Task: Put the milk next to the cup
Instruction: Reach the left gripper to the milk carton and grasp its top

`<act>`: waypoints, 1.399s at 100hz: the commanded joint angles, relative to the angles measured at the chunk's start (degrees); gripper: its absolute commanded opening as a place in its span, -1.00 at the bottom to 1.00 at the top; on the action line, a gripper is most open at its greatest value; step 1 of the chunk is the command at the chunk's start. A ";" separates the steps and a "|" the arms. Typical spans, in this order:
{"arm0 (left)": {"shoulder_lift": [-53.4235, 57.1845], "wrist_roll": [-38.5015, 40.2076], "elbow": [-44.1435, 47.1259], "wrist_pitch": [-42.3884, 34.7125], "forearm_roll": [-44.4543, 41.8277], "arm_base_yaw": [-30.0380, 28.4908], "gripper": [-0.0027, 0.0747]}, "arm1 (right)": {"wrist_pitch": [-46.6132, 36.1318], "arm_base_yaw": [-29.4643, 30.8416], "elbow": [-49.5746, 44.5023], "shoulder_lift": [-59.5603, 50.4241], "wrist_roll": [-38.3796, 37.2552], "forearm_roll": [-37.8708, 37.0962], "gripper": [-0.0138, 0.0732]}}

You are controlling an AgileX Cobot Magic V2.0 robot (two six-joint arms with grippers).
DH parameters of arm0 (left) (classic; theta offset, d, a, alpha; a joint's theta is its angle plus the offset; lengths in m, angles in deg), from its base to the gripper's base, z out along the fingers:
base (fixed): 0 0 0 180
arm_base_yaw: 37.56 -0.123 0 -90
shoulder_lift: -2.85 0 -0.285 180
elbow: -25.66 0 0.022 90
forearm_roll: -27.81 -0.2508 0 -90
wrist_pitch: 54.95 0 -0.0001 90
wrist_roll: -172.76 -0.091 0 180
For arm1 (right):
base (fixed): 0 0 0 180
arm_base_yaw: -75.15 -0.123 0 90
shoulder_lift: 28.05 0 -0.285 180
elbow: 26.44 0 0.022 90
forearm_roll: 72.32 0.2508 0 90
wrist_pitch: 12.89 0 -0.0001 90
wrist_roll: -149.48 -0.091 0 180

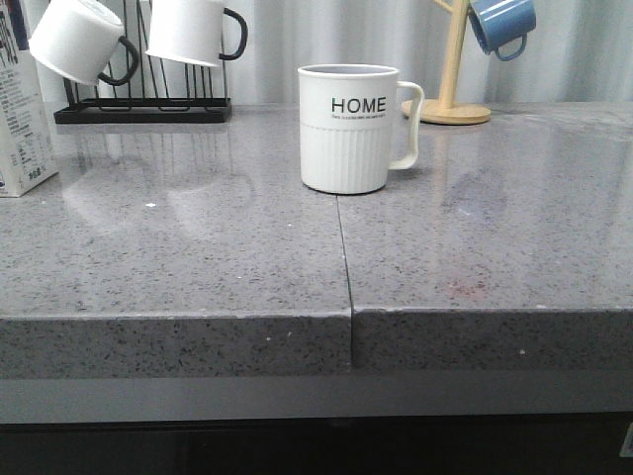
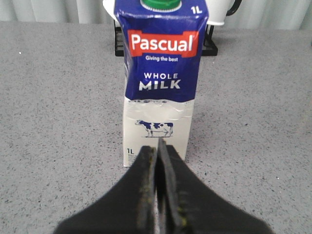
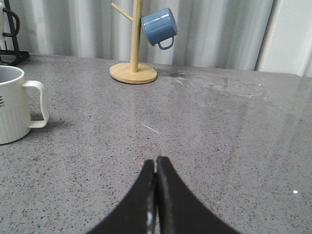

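Plainly a starting layout, nothing yet carried. Grey stone countertop (image 1: 198, 257) bare across the middle, seam running toward the front edge. Milk carton (image 2: 161, 87) upright at the far left edge of the front view, well apart from the cup (image 1: 348, 129), and still to be moved. Standing squarely ahead of the left gripper (image 2: 159, 146), probably lined up for a straight approach; pincer there pressed closed, gripping nothing, short of the carton's base. Cup upright near the middle, handle turned to the robot's right, bare counter on both sides for the carton. Right gripper (image 3: 155, 163) likewise pinched closed on nothing, well above bare counter, cup off to one side.

Front view: only a sliver of carton, neither arm. Left wrist view: full label, cow picture, green cap (image 2: 160, 5). Right wrist view: wooden mug tree (image 3: 133, 73) with blue mug (image 3: 159, 28). Black rack (image 1: 143, 109) with white mugs behind, best seen from the front.
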 commanded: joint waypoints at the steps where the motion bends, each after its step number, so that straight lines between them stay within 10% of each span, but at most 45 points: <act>1: -0.99 0.09 -2.15 -6.89 0.10 -0.19 -0.98 | -4.31 0.44 1.53 0.49 0.00 -0.46 -0.96; 21: -1.30 0.09 -2.15 -9.29 -0.14 -0.07 -0.64 | -4.31 0.44 1.53 0.49 0.00 -0.46 -0.96; 42: -1.30 0.09 -2.15 -8.81 0.50 -0.07 0.94 | -4.31 0.44 1.53 0.49 0.00 -0.46 -0.96; 55: -1.57 0.09 -2.15 -8.71 0.64 -0.07 0.71 | -4.31 0.44 1.53 0.49 0.00 -0.46 -0.96; 140: -30.73 0.09 -13.11 -26.10 2.03 2.74 0.71 | -4.31 0.44 1.53 0.49 0.00 -0.46 -0.96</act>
